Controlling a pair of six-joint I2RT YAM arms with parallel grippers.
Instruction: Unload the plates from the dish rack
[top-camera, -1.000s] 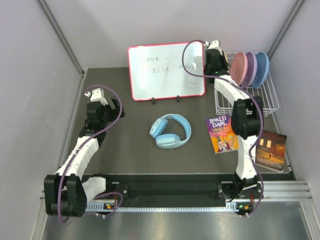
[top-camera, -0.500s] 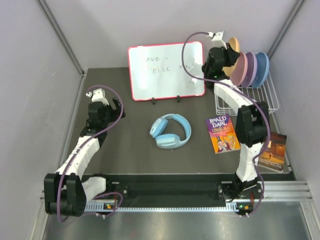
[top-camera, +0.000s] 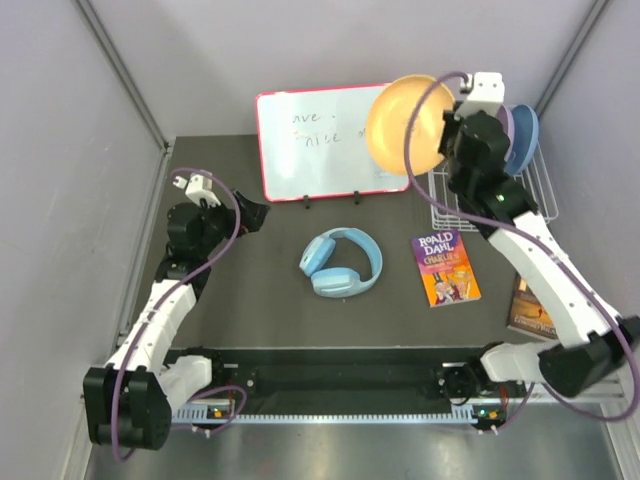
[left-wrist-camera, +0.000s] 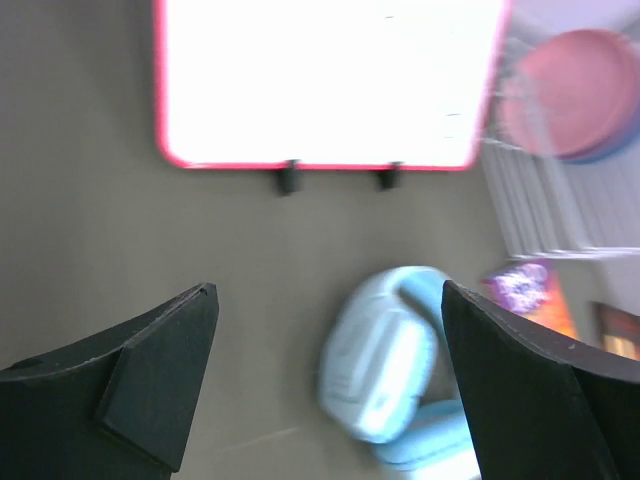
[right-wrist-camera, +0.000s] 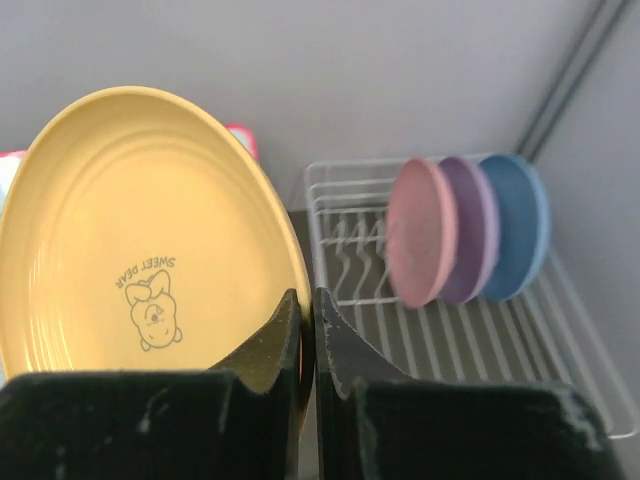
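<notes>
The right gripper (right-wrist-camera: 308, 300) was clamped on the rim of the tan-orange plate (right-wrist-camera: 140, 260), holding it in the air just left of the dish rack (right-wrist-camera: 480, 345). The rack sat in the far right corner of the dark matte table (top-camera: 250, 300). The pink plate (right-wrist-camera: 420, 245), lavender plate (right-wrist-camera: 472, 235) and light blue plate (right-wrist-camera: 528, 225) stood upright in it. The left gripper (left-wrist-camera: 325, 290) hung empty over the table, jaws spread. Pale grey walls (top-camera: 60, 200) closed in three sides
</notes>
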